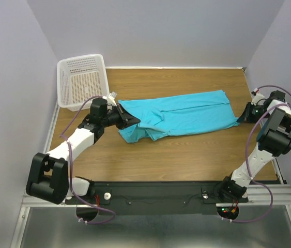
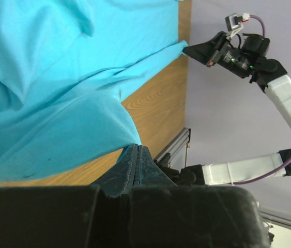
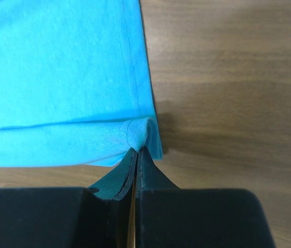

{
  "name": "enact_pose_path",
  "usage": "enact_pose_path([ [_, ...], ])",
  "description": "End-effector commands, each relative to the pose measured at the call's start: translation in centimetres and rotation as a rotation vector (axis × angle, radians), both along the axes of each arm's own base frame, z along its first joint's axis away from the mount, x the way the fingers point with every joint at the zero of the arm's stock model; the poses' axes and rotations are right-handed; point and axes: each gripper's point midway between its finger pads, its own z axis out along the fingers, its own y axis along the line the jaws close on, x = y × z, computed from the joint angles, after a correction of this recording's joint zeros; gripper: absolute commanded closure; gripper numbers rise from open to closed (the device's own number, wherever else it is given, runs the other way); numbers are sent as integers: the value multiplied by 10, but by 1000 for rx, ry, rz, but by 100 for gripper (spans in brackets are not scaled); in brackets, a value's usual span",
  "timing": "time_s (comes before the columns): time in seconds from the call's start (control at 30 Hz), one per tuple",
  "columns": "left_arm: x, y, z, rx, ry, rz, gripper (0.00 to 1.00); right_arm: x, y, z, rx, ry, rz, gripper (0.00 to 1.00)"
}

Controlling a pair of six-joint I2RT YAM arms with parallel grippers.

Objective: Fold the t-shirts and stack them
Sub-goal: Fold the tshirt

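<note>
You see the t-shirt [image 1: 181,114] lying as a long turquoise band across the middle of the table [image 1: 186,155], drawn out between the two arms. The left gripper [image 1: 128,120] is pinched closed on the rumpled, bunched left end. The right gripper [image 1: 241,119] is pinched closed on a hemmed corner at the right end, with its tips low over the wood. The basket [image 1: 82,81], of white mesh, stands at the far left corner, just behind the left wrist and apart from the cloth. Its open top faces upward, and through it you see its perforated floor. The table is wood-grained. Pale lilac walls [image 1: 161,31] enclose it at the left, far and right sides. A metal rail [image 1: 290,194] runs along the near edge, where both arm bases are bolted.
</note>
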Motion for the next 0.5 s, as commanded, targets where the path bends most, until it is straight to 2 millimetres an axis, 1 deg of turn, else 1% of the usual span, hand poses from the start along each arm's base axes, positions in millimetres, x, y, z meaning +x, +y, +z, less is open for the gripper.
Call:
enact_pose_path([
  [0.0, 15, -1, 22, -8, -106, -11, 100, 23, -1, 15, 23, -59, -8, 99],
  [0.03, 18, 0, 25, -10, -112, -10, 100, 25, -1, 15, 26, -59, -10, 99],
  [0.2, 25, 1, 21, -4, -108, -17, 100, 31, 0, 14, 53, -56, -23, 99],
  [0.37, 34, 5, 26, -4, -129, -14, 100, 35, 0, 11, 68, -50, -31, 99],
  [0.47, 40, 6, 24, 0, -126, -13, 100, 39, 0, 11, 76, -50, -35, 99],
])
